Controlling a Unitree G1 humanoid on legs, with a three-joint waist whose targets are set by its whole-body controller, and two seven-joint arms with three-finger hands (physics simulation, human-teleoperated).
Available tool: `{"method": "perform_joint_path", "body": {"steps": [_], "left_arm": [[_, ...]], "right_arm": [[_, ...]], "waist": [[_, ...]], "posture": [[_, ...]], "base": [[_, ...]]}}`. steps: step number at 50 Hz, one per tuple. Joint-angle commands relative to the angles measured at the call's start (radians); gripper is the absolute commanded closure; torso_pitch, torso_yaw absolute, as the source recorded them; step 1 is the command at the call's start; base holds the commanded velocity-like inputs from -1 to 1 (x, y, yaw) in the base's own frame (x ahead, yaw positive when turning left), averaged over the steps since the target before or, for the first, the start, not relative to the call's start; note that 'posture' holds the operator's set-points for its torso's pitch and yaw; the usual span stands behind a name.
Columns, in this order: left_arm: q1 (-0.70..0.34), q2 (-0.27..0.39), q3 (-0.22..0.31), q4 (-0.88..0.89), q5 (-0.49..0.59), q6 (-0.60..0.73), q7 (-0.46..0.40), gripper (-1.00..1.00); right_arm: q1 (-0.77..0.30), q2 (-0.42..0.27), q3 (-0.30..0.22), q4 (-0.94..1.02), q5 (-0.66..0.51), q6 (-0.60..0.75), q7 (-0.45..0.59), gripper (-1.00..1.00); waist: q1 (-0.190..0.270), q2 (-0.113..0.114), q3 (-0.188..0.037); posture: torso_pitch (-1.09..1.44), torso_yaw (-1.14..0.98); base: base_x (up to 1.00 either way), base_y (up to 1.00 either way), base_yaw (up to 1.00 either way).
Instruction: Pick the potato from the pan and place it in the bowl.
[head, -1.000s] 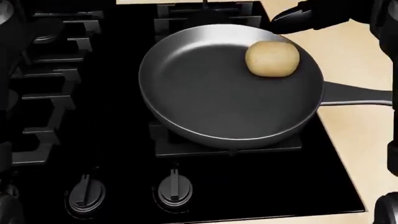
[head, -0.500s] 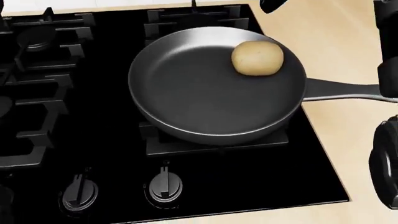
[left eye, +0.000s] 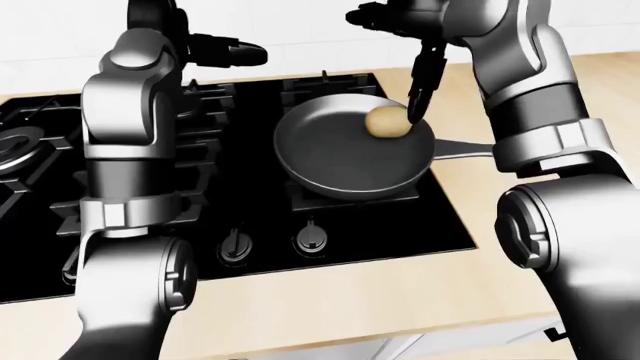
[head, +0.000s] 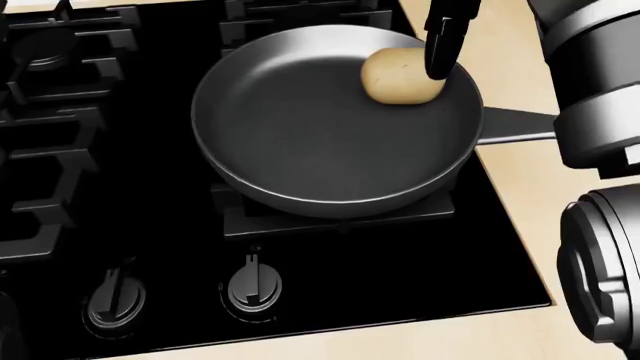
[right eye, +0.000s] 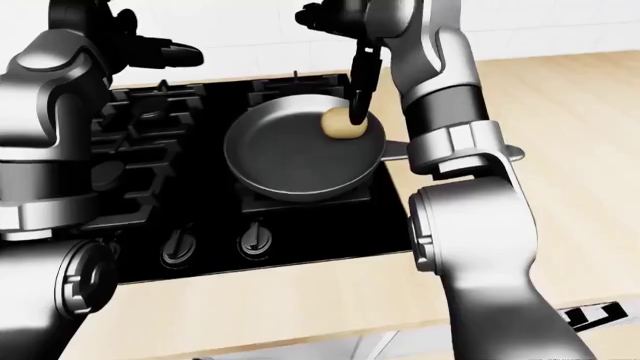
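Note:
A pale yellow potato (head: 395, 75) lies in the grey frying pan (head: 320, 127), near its upper right rim. The pan stands on a black gas stove (head: 150, 187); its handle (head: 515, 126) points right over the wooden counter. My right hand (head: 437, 71) hangs fingers-down, open, with the fingertips above the potato's right side and not closed round it. In the left-eye view my left hand (left eye: 250, 54) is held high over the stove's upper left, open and holding nothing. No bowl shows in any view.
Two stove knobs (head: 250, 289) (head: 115, 304) sit below the pan, and burner grates (head: 60, 135) lie to its left. Light wooden counter (left eye: 560, 247) runs right of and below the stove. My right forearm (head: 600, 112) fills the head view's right edge.
The head camera has shifted, so the pan sits further left and higher. My right hand has come down from the top edge to above the potato's right side. The potato has not moved in the pan.

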Motion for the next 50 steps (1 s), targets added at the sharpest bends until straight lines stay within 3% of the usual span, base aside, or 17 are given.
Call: {"method": "perform_joint_path", "body": {"steps": [1, 12, 23, 50], "left_arm": [[-0.038, 0.013, 0.008, -0.035, 0.004, -0.023, 0.003, -1.00], [-0.050, 0.009, 0.007, -0.014, 0.006, -0.033, 0.001, -1.00], [-0.049, 0.011, 0.008, -0.033, 0.007, -0.017, 0.000, -1.00], [-0.055, 0.010, 0.008, -0.020, -0.003, -0.022, 0.003, -1.00]], "right_arm": [[-0.049, -0.005, -0.017, -0.030, -0.032, -0.031, -0.020, -1.00], [-0.053, 0.045, -0.030, -0.027, -0.085, -0.041, -0.005, -1.00], [0.009, 0.093, -0.024, -0.075, -0.100, -0.018, 0.017, -1.00], [0.123, 0.130, -0.028, -0.208, -0.100, 0.120, 0.209, -1.00]], "waist": [[0.000, 0.001, -0.037], [-0.005, 0.002, -0.040], [-0.008, 0.002, -0.040], [-0.010, 0.005, -0.038]], "posture": [[0.00, 0.00], [0.00, 0.00], [0.00, 0.00], [0.00, 0.00]], "base": [[0.00, 0.00, 0.00], [0.00, 0.00, 0.00], [0.00, 0.00, 0.00], [0.00, 0.00, 0.00]]}}
